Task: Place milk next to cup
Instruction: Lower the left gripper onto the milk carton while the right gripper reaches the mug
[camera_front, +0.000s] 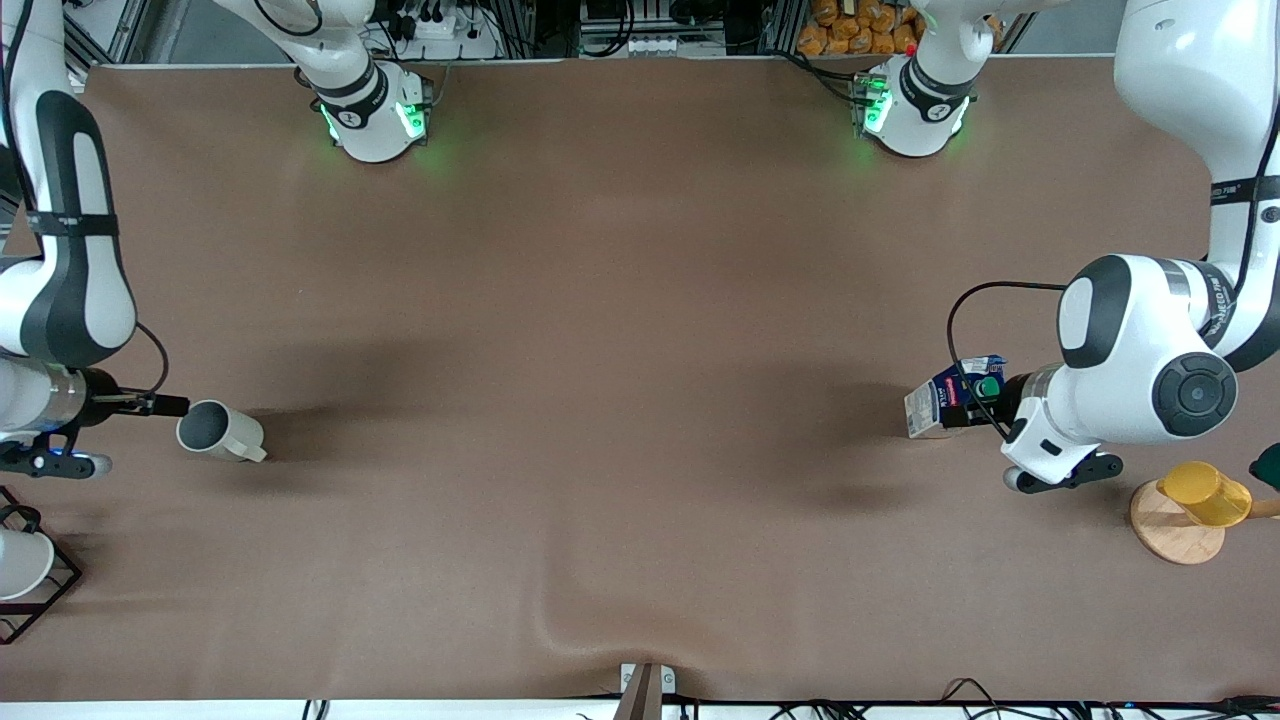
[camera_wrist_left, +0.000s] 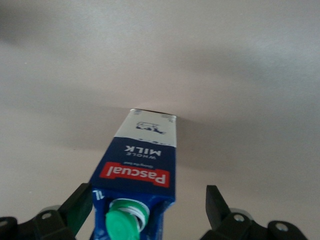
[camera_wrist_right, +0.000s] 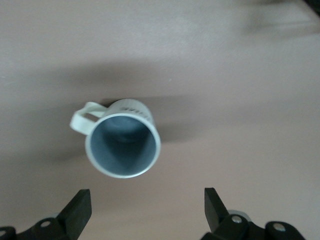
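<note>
The milk (camera_front: 945, 400) is a dark blue and white carton with a green cap, standing on the brown table toward the left arm's end. My left gripper (camera_front: 978, 403) is open around its top. In the left wrist view the carton (camera_wrist_left: 142, 160) sits between the fingers of the left gripper (camera_wrist_left: 147, 200), close to one finger (camera_wrist_left: 80, 200) and apart from the other. The cup (camera_front: 218, 431), an off-white mug with a grey inside, stands toward the right arm's end. My right gripper (camera_front: 165, 405) is open and empty beside it. In the right wrist view the mug (camera_wrist_right: 122, 145) lies ahead of the right gripper (camera_wrist_right: 146, 200).
A yellow cup (camera_front: 1205, 493) hangs on a wooden stand (camera_front: 1172, 532) near the left arm's hand. A white vessel (camera_front: 20, 565) in a black wire rack (camera_front: 45, 600) stands near the right arm. The table cloth has a ripple (camera_front: 560, 620) near the front edge.
</note>
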